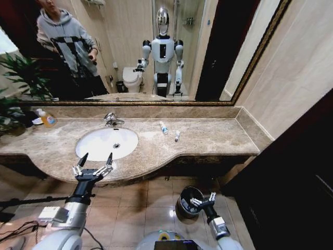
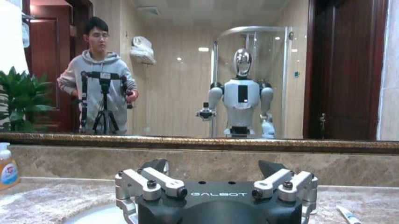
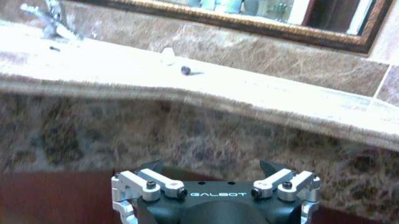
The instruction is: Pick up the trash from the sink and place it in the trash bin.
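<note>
Left gripper is open and empty, hovering at the table's front edge, 6 o'clock of the sink. Right gripper is open, low over the trash bin on the floor. Basin looks bare from here; I count two small tubes on the table at the sink's 3 o'clock, one pump bottle at 10 o'clock. My call: approach each tube top-down, jaws across its short axis.

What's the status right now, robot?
Left gripper open at the counter's front edge by the sink. Right gripper open, empty, over the bin. Two tubes on the counter; nothing blocking.
</note>
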Available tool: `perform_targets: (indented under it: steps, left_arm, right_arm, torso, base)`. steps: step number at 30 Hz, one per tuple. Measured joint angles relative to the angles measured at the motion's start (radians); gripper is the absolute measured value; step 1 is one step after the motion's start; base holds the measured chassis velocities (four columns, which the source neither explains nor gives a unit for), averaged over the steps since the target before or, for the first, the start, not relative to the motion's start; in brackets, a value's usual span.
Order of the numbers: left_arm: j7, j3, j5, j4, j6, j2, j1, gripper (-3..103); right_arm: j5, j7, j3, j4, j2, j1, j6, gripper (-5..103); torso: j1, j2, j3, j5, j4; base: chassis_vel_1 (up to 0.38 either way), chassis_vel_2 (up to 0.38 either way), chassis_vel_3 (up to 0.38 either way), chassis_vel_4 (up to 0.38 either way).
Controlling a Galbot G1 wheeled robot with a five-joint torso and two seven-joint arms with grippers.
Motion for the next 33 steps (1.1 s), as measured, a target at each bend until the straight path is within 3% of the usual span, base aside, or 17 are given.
perform_targets:
  steps: [7,15,24,33]
  left_arm:
    - [0.000,0.000,0.000,0.000,0.000,0.000,0.000,100]
    - [0.000,0.000,0.000,0.000,0.000,0.000,0.000,100]
    - [0.000,0.000,0.000,0.000,0.000,0.000,0.000,100]
    - [0.000,0.000,0.000,0.000,0.000,0.000,0.000,100]
  right_arm:
    - [0.025,0.006,-0.005,0.078,-0.004,0.026,-0.007,100]
    - [0.124,0.003,-0.078,0.202,-0.048,0.152,-0.127,100]
    - [0.181,0.008,-0.223,0.072,-0.134,0.434,-0.218,100]
    - [0.187,0.060,-0.362,-0.154,-0.116,0.699,-0.247,100]
  torso:
    - [0.000,0.000,0.000,0.0001,0.0001]
    - [0.000,0.000,0.000,0.0000,0.0000]
    - [0.000,0.000,0.000,0.0001,0.0000]
    - [0.000,0.000,0.000,-0.0001,0.0002]
  base:
    - [0.000,0.000,0.000,0.000]
    - [0.000,0.000,0.000,0.000]
    - [0.000,0.000,0.000,0.000]
    - [0.000,0.000,0.000,0.000]
